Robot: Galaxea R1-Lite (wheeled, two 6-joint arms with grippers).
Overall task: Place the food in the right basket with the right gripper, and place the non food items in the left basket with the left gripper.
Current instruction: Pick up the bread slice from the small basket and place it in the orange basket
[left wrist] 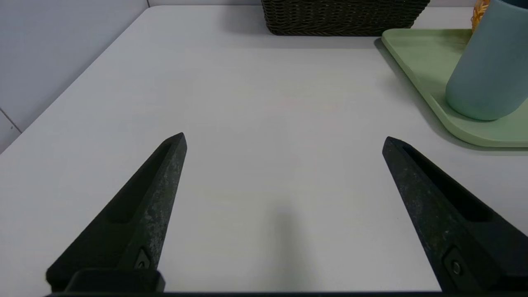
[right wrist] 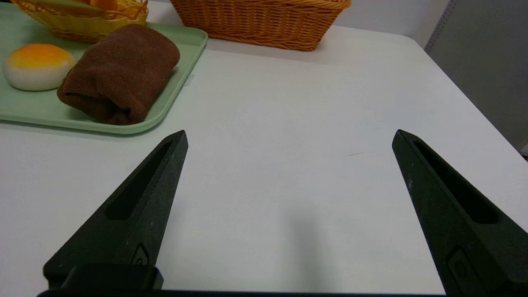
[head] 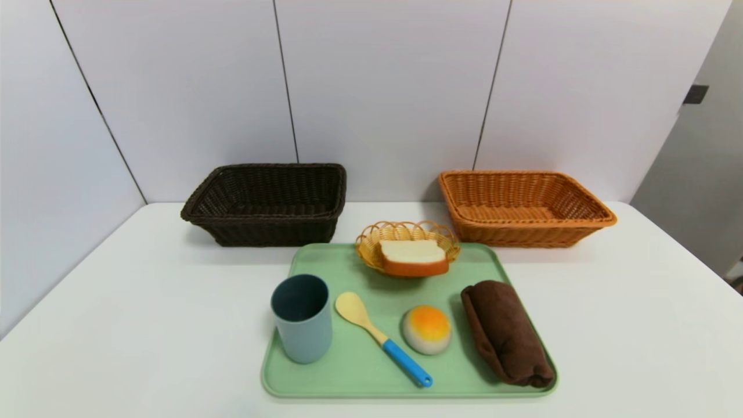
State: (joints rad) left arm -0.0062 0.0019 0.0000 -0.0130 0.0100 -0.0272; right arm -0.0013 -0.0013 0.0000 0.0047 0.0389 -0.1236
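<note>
While the left gripper [left wrist: 284,138] and right gripper [right wrist: 288,134] hover spread and unladen, the cup [head: 302,318] stands on the tray [head: 371,380].

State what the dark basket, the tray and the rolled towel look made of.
Dark basket: woven wicker or plastic rattan, shown by its plaited strands. Tray: smooth matte green, probably plastic or fibre composite. Rolled towel: soft brown terry or microfibre cloth, with a fuzzy nap.

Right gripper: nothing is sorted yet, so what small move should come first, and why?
Probably reach the right gripper, jaws open and empty above bare table, toward the round white bun with orange-yellow top on the flat green tray; the orange-tan wicker basket holds nothing yet.
</note>
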